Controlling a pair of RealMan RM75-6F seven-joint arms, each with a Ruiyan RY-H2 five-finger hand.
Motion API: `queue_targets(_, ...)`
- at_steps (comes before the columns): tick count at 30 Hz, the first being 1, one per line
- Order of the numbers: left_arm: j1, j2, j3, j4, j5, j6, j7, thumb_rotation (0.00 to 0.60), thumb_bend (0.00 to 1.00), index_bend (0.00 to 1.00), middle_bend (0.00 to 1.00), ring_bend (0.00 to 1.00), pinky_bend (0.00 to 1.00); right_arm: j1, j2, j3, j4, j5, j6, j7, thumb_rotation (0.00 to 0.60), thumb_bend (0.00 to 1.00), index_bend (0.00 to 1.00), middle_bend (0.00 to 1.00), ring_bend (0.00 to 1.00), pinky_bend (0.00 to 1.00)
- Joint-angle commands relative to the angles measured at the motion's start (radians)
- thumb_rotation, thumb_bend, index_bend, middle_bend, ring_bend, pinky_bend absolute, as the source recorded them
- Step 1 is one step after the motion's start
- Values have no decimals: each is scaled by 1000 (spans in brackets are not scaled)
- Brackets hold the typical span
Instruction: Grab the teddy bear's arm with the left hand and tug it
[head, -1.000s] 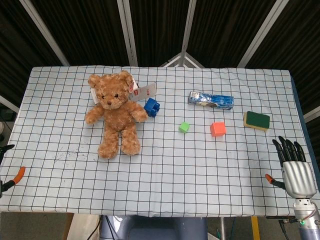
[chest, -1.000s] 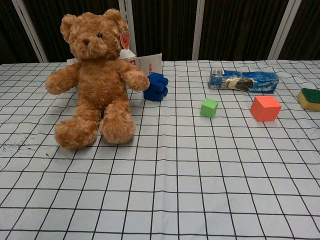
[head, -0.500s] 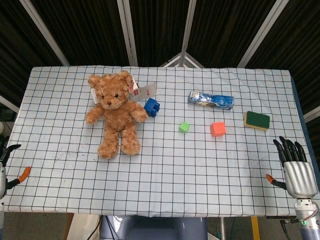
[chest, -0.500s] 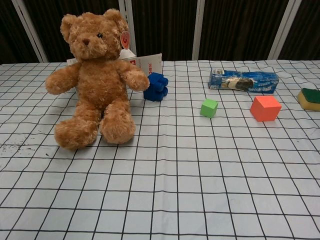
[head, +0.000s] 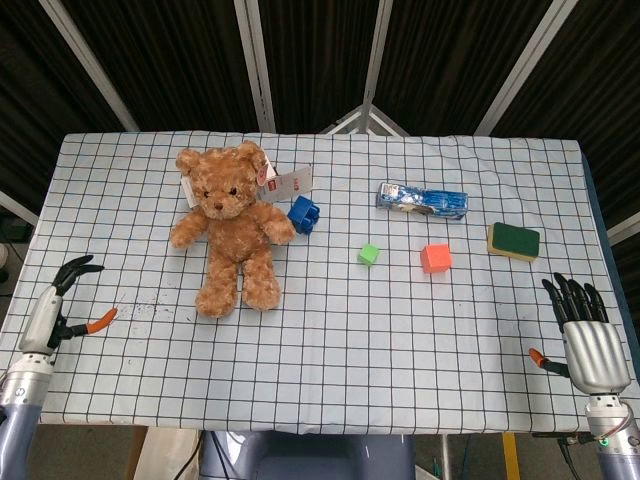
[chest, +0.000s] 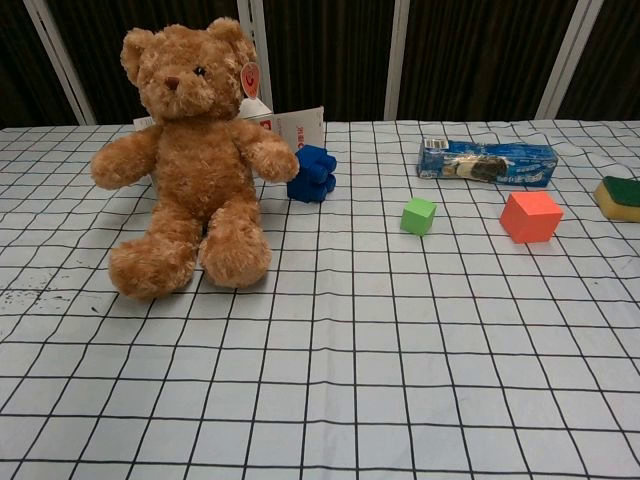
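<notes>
Left hand: your left hand (head: 52, 305) hangs at the table's near left corner, over the left edge; fingers apart and lightly curled, nothing in them; well apart from the bear
Right hand: your right hand (head: 588, 335) sits over the near right corner, fingers straight, spread and pointing away from you; it holds nothing
Table: the checked cloth (head: 330, 330) covers the whole top; a patch of dark specks (head: 135, 305) lies near the left edge, just beyond your left hand
Teddy bear: the teddy bear (head: 229, 226) sits upright in the far left part of the table, legs toward you, both arms out to the sides; its arm (head: 184, 231) on the table's left side is free, nothing touching it; a paper tag (head: 288, 182) hangs by its ear
Blue block: blue block (chest: 312, 173) just beside the bear's other arm
Middle: green cube (chest: 419, 215) and orange cube (chest: 530, 216) near each other, apart
Right edge: green and yellow sponge (head: 513, 241)
Far side: blue packet (head: 421, 200) lying flat beyond the cubes
</notes>
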Motion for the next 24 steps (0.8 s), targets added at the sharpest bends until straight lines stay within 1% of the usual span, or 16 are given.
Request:
queue_targets(1,-82,-8,-74,14,-115,-138,-119,600,331,252,95,0,0,1,0,-1,-1,-1,-1,0,600,102,0,0,0,0)
queue_targets(6,-150,-43,-111,47,-207,-242,-128,600,303,234,70,0,0,2,3,-1,-1,2,-7,8,600,102,0,0,0,0)
queue_targets(10,-196,-82,-129,78,-277,-295,-109,600,265,185,42,0,0,4,6,0,1,8,-13,13,600,102,0,0,0,0)
queue_targets(17,-249,-183,-148,170,-386,-295,-43,600,261,105,23,0,0,6,9,1,4,10,-18,25,600,101,0,0,0,0)
queue_targets(24,-287,-268,-156,256,-436,-292,6,600,261,100,23,0,0,11,8,2,9,18,-31,28,600,102,0,0,0,0)
